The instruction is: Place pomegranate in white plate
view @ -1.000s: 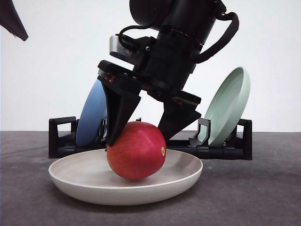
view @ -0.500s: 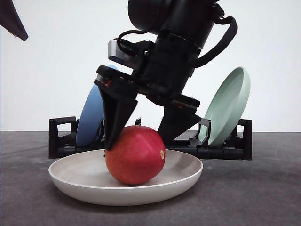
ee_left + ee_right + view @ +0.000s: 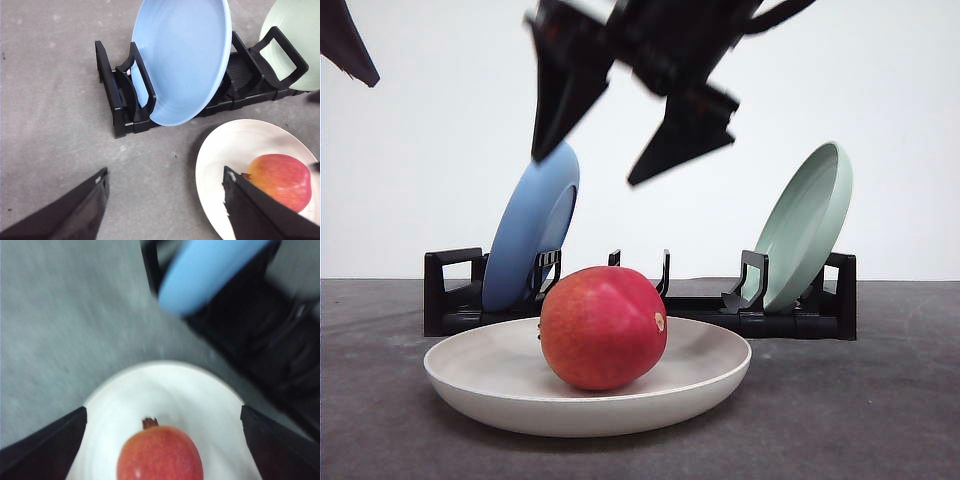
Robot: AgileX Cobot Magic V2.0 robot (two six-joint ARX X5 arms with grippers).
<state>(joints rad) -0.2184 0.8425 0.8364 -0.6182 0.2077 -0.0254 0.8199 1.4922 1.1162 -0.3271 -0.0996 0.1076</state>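
Right jaws spread, empty, above pomegranate (image 3: 603, 327) on white plate (image 3: 705, 375); crown visible from wrist.

Blue plate (image 3: 532, 228) and green plate (image 3: 804, 225) lean in black rack (image 3: 450, 290)

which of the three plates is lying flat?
The white plate, flat on the table and holding the pomegranate. The blue plate and green plate stand in the rack.

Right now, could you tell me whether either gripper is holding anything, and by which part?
Nothing is held. The right gripper is open above the pomegranate, which rests in the white plate. The left gripper is open too.
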